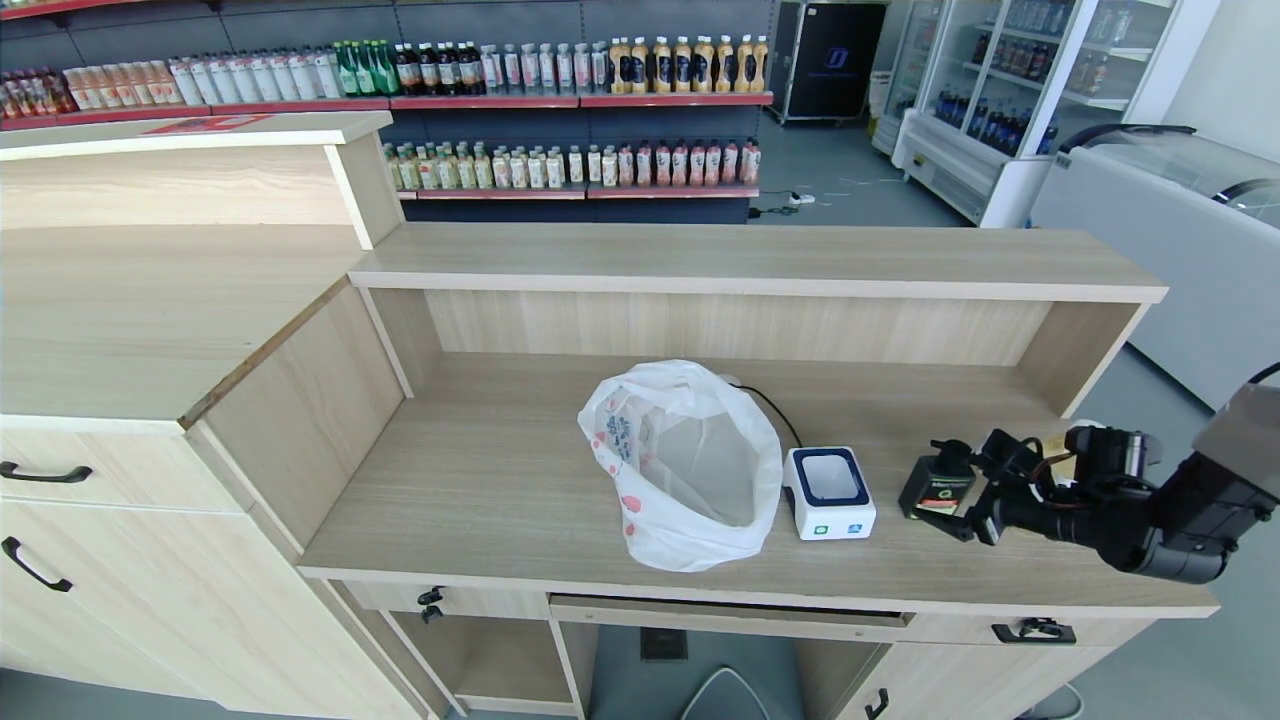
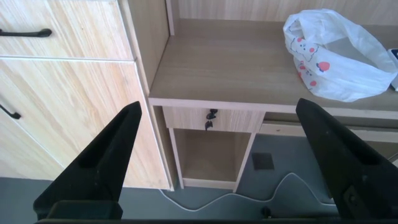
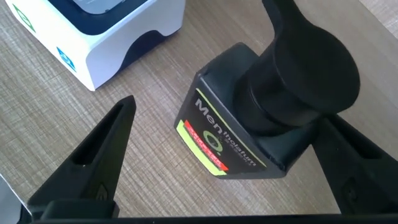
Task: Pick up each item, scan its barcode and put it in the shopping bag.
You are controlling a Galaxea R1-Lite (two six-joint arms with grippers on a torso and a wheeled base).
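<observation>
A squat black container with a round black cap and a green and red label stands on the wooden counter, right of the white barcode scanner. My right gripper is open and straddles it, one finger on either side. Up close, the container sits between the fingers of the right gripper, with the scanner just beyond. The white shopping bag with red prints lies left of the scanner, mouth open. My left gripper is open and holds nothing, well higher than the counter top, the bag in its view.
A raised back shelf and side walls enclose the counter recess. A taller cabinet with drawers stands on the left. The scanner's black cable runs behind the bag. Drink shelves and fridges stand in the room behind.
</observation>
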